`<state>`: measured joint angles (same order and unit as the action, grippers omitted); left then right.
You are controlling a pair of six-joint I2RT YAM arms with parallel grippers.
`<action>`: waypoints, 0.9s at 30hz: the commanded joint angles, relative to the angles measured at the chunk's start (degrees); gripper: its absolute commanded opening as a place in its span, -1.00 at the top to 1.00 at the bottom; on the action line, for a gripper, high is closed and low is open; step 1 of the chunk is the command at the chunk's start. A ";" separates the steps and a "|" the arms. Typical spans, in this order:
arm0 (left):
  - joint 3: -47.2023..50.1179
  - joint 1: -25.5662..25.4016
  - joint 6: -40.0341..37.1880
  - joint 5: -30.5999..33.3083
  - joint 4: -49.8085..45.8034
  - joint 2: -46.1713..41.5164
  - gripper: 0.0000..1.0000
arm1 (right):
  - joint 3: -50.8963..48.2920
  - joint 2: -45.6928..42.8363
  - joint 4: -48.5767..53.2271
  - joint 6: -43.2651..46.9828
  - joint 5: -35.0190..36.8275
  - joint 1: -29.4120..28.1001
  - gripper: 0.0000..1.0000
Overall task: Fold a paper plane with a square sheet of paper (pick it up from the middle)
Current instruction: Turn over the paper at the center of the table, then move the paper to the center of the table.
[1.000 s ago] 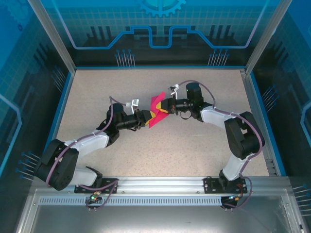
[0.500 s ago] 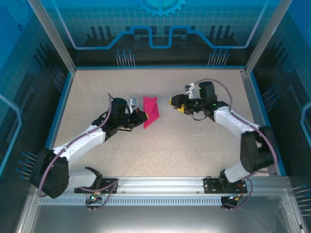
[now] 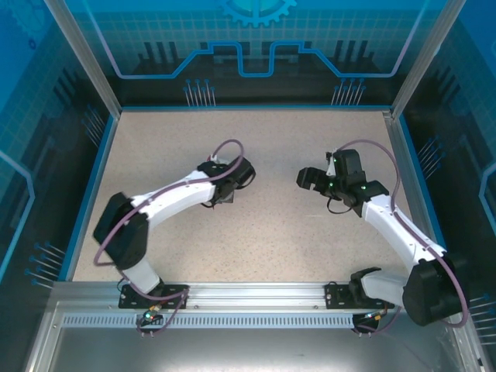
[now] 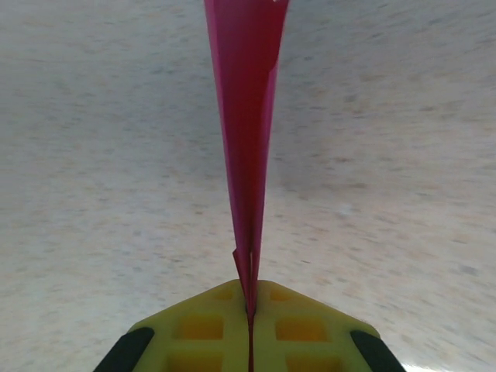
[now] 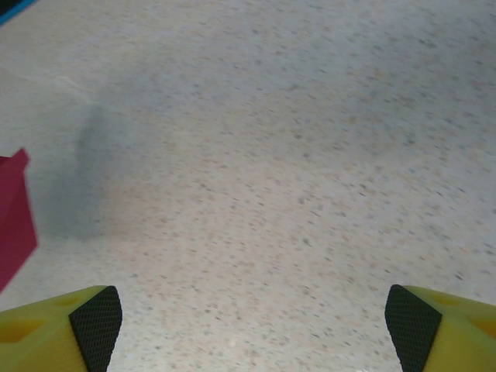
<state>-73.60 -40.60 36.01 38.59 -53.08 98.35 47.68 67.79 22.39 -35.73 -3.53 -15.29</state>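
Most folding looks done: paper plane (image 4: pixel 246 139) is slim creased dart, pinched edge-on between left fingers (image 4: pixel 198 329) pressed together, sticking out ahead above desk (image 4: pixel 93 155). Right fingers (image 5: pixel 54 329) spread wide, empty, paper plane off to their left. Left to do, likely — opening wings.
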 commanded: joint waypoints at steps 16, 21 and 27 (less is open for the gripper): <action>-7.09 -4.98 1.61 -9.17 5.87 13.66 0.08 | -2.51 -2.06 1.87 1.04 -0.54 3.96 -0.74; 6.15 1.69 0.59 -28.77 23.25 -1.84 -0.52 | -0.87 1.13 2.20 1.62 -0.10 1.99 -0.71; 19.42 13.07 4.41 -40.81 33.99 -13.77 -0.78 | 6.65 10.74 1.39 0.41 5.07 -11.49 -0.63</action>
<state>-58.81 -30.41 38.33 7.49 -26.33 86.65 49.71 75.26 24.43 -35.07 -0.80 -21.02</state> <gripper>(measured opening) 0.880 0.822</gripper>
